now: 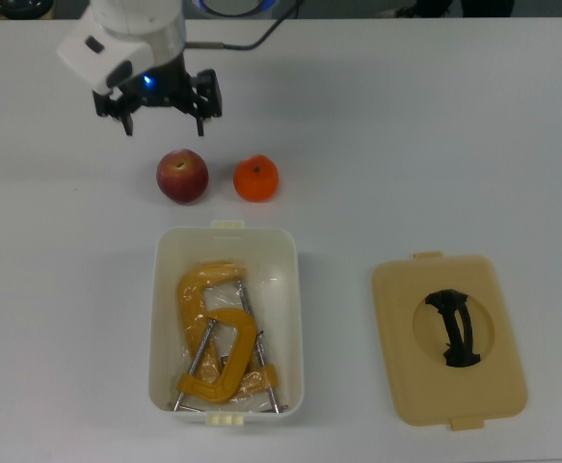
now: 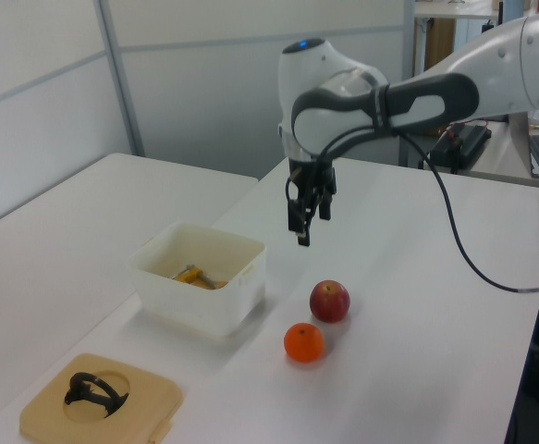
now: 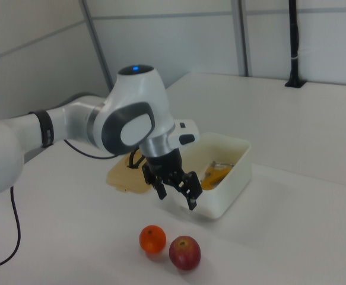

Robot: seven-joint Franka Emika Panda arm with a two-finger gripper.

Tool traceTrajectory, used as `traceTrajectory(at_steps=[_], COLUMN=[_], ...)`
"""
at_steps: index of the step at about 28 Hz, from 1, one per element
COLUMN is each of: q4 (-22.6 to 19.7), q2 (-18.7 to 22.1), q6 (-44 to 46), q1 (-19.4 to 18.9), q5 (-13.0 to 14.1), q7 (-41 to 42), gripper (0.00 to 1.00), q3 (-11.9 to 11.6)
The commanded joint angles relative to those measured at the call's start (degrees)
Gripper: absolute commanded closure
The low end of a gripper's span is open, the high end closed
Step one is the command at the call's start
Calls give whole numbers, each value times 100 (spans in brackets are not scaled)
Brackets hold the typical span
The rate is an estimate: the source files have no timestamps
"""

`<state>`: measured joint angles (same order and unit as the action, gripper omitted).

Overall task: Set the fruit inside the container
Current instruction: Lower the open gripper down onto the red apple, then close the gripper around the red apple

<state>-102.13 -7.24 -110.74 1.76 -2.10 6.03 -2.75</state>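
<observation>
A dark red apple (image 1: 182,176) and a bright orange (image 1: 256,178) lie side by side on the white table, just beyond one short end of the white container (image 1: 158,318). My gripper (image 1: 163,123) hangs open and empty above the table, a little behind the apple and apart from it. In the left view the gripper (image 2: 308,227) is above the apple (image 2: 329,301) and the orange (image 2: 304,341), beside the container (image 2: 190,310). In the right view the gripper (image 3: 176,199) appears above the apple (image 3: 184,252) and orange (image 3: 153,238).
Two yellow C-clamps (image 1: 218,333) lie inside the container. A flat tan lid with a black handle (image 1: 449,338) rests on the table at the top view's right. A black cable trails from the arm in the left view.
</observation>
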Motion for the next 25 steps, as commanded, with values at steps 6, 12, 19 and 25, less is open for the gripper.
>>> traceTrajectory(at_steps=[6,12,19,25], q4=[-879,-1072,-1196,-1152], q2=[-14,-207,-436,-647], q6=[-984,-993,-993,-1011], q1=[-115,-141,-106,-106], q5=[-1,-396,-713,-775], q7=[215,215,215,206], gripper=[0,0,0,0], q3=[-24,-24,-24,-24])
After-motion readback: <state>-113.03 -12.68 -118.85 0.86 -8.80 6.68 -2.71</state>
